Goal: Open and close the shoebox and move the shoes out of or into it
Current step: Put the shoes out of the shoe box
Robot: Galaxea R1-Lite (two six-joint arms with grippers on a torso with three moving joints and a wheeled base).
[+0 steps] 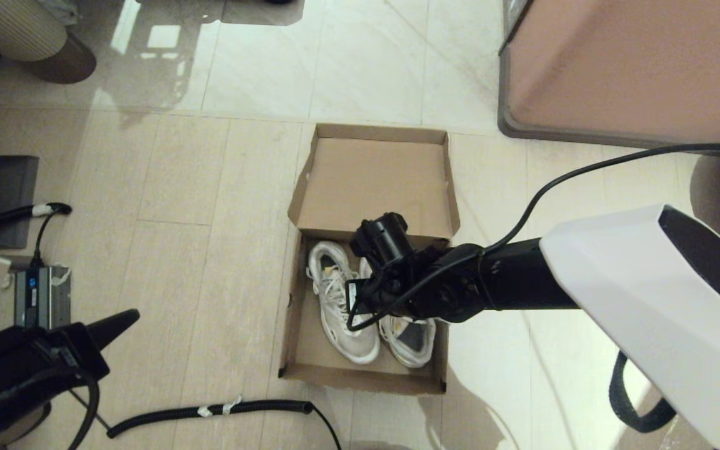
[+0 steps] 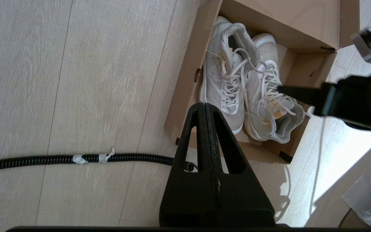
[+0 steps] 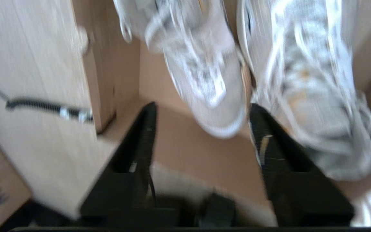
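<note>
The brown cardboard shoebox stands open on the floor, its lid flipped back to the far side. Two white lace-up sneakers lie side by side inside it, one to the left of the other. My right gripper hovers open just above the shoes, nothing between its fingers; one fingertip sits beside the second shoe. In the head view its wrist covers part of the pair. My left gripper is shut and empty, parked low at the left, short of the box wall.
A black corrugated cable lies on the floor in front of the box. A large pinkish-brown block with a dark rim stands at the far right. Power gear and cords sit at the left edge.
</note>
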